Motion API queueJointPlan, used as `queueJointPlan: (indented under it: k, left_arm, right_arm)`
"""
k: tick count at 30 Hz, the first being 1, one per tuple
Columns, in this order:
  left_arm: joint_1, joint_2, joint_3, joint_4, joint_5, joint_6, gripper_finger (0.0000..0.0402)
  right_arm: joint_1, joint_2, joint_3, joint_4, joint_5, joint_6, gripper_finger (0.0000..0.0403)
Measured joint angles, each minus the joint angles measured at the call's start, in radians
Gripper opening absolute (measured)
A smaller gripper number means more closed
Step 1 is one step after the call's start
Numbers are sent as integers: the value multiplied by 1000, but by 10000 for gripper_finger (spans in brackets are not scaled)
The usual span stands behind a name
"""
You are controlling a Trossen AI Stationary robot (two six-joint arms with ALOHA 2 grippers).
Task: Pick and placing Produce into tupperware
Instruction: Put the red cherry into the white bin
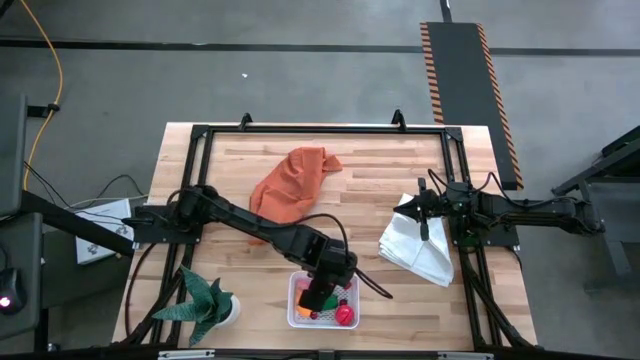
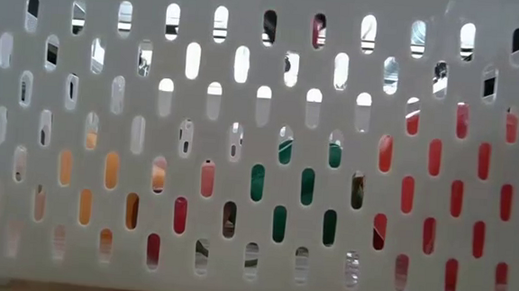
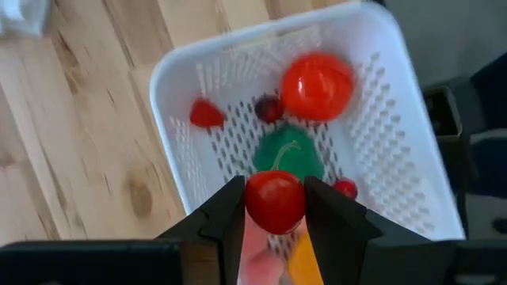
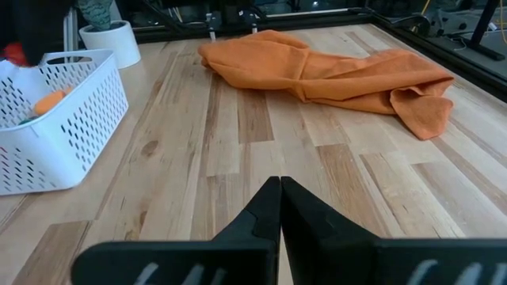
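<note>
Standing by wooden worktop [image 1: 250, 165]: orange cloth [image 1: 292, 182] at back, white tupperware [image 3: 400, 95] at front edge. Left gripper [image 3: 273, 218] poised over it, fingers clamped on small red produce piece [image 3: 275, 202]. Placing step; next: open, drop among pieces inside. Right gripper [image 4: 280, 207] idle over worktop at right, fingers closed, empty.

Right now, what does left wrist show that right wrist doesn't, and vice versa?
Left wrist only: the tupperware's bottom, which holds a large red tomato-like piece and a green piece.
Right wrist only: the orange cloth, a white plant pot, and the right gripper shut, holding nothing.
Shared: the left gripper shut on a small red produce piece, the perforated container and the wooden table.
</note>
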State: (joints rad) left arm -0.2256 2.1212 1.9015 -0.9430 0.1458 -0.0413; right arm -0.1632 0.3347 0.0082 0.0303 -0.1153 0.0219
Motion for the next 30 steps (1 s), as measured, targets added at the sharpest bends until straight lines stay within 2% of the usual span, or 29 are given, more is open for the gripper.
queueJointPlan:
  k: [17,30]
  left_arm:
    - [0,77,4,103,26,-16,113]
    - [3,80,3,139,-16,18,113]
  right_arm:
    - [0,-1,0,0,0,0,0]
    - [0,-1,0,0,0,0,0]
